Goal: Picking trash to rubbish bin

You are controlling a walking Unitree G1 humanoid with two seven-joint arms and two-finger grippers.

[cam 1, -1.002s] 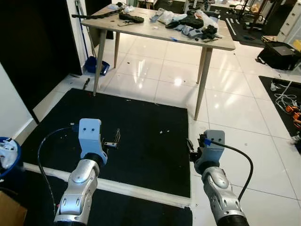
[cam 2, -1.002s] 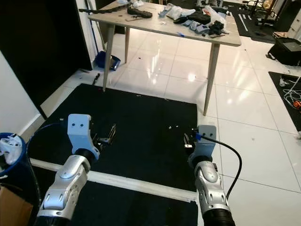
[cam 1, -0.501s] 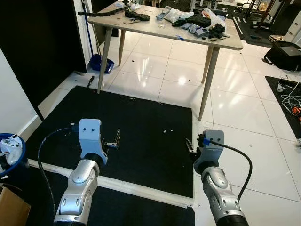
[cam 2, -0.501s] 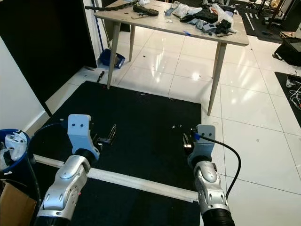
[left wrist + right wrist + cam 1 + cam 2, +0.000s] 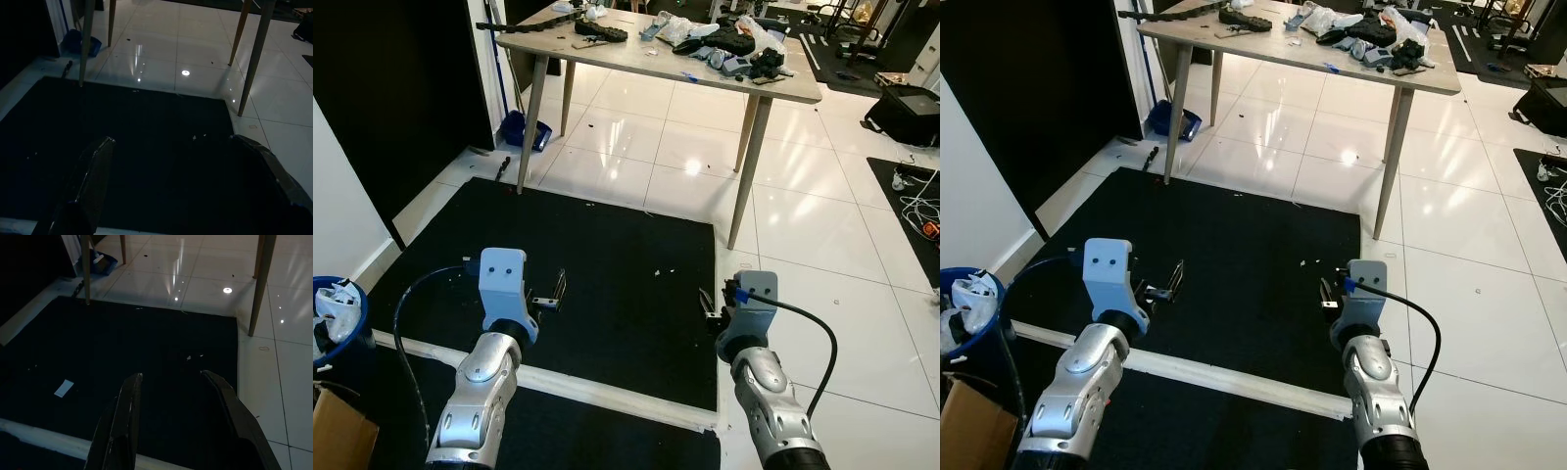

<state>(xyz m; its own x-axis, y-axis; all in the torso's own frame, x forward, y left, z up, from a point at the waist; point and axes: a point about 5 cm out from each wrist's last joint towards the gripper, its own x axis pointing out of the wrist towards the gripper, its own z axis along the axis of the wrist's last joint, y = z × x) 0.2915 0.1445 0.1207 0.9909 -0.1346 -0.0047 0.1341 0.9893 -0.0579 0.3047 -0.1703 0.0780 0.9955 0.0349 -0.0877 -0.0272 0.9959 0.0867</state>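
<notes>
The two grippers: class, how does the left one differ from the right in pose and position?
The left gripper has its fingers spread wide; the right gripper holds its fingers closer together. The left hangs over the middle of the black mat; the right is at the mat's right edge, beside the white tiles. Both are open and hold nothing.

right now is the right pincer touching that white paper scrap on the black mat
Apart. The right wrist view shows the white paper scrap lying on the black mat, well off to the side of the open right pincer.
</notes>
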